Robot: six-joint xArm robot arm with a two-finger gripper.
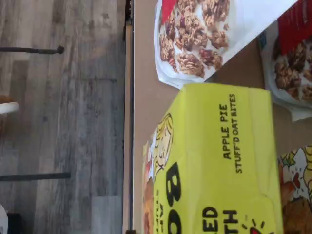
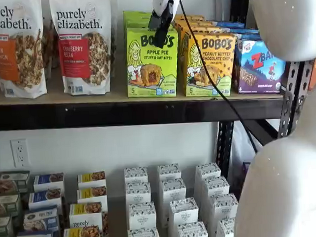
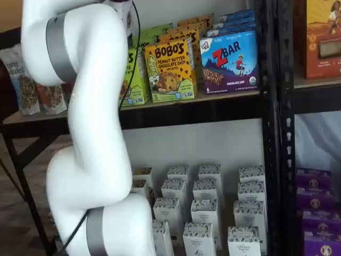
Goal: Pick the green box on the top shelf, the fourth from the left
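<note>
The green box [image 2: 152, 62] stands upright on the top shelf [image 2: 115, 113], printed "BOBO'S Apple Pie". My gripper [image 2: 163, 38] hangs in front of the box's upper front edge, black fingers pointing down at a slant. No clear gap shows between the fingers, and they hold nothing that I can see. In a shelf view my white arm hides most of the green box [image 3: 134, 80] and the gripper. The wrist view looks down on the box's lime-green top [image 1: 219, 156], close below, on the tan shelf board [image 1: 146, 73].
Two granola bags [image 2: 81, 42] stand left of the green box. A yellow-orange Bobo's box [image 2: 208, 64] stands just to its right, with a small gap between, then a blue ZBar box [image 2: 259, 66]. More green boxes stand behind it. Small white boxes [image 2: 174, 203] fill the lower level. Black uprights [image 3: 269, 106] flank the shelf.
</note>
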